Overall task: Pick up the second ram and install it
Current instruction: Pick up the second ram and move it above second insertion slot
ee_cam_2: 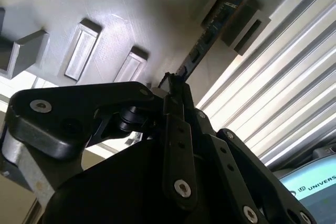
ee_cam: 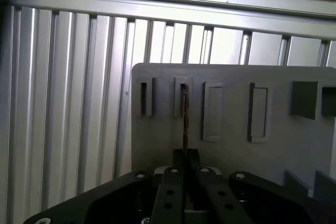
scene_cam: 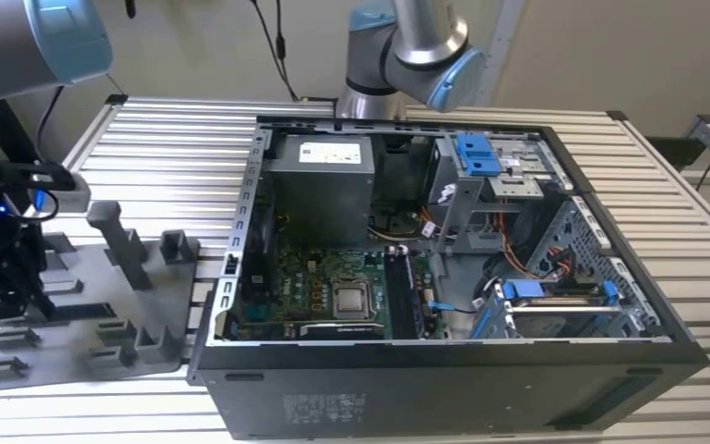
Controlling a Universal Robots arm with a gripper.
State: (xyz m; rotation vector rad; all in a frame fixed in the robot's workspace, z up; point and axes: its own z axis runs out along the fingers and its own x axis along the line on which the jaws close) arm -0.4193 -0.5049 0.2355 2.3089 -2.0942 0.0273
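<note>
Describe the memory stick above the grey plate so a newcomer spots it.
Find the grey fixture plate on the slatted table. On edge just above its slotted holders, held by the gripper, is the second ram: a thin bluish-green board with black chips, unlike the grey blocks nearby.

In both wrist views the long, thin, bluish-green second ram (ee_cam_2: 202,43) (ee_cam: 185,114) loses its near end between the black gripper (ee_cam_2: 173,83) (ee_cam: 186,156) pinching it. At nine o'clock in the exterior view, the gripper (scene_cam: 12,301) hides part of the grey plastic fixture plate (scene_cam: 158,314).
</note>
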